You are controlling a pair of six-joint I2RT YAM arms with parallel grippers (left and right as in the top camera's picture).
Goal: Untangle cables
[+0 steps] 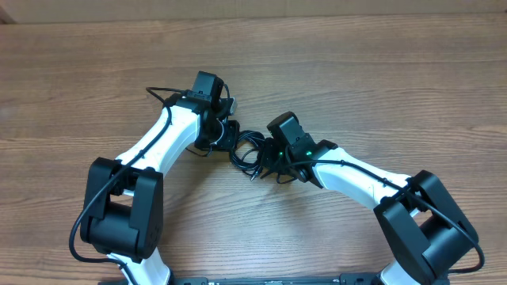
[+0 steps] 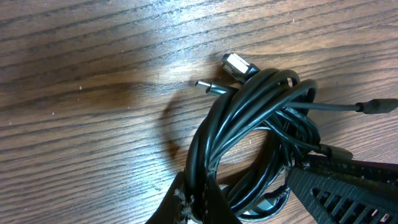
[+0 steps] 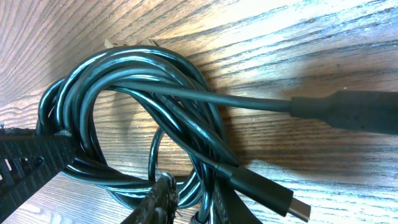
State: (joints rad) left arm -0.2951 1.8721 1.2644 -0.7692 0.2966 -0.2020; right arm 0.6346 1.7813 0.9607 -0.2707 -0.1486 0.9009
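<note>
Two arms, both elbows bent inward, wrists meeting mid-table (image 1: 79, 63). Left gripper (image 1: 229, 136) is clenched on the cables (image 1: 247, 150), one tangled coil lying on the wood between the claws. Right gripper (image 1: 269, 164) straddles the coil; we can't tell whether it grips. We count at least four plug ends (image 2: 235, 64) in the left wrist view.

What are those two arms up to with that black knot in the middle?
A robot is trying to untangle a bundle of black cables on a wooden table. The left gripper is clamped on them; the right gripper has strands between its fingers, grip unclear. Nothing is pulled free yet.
</note>
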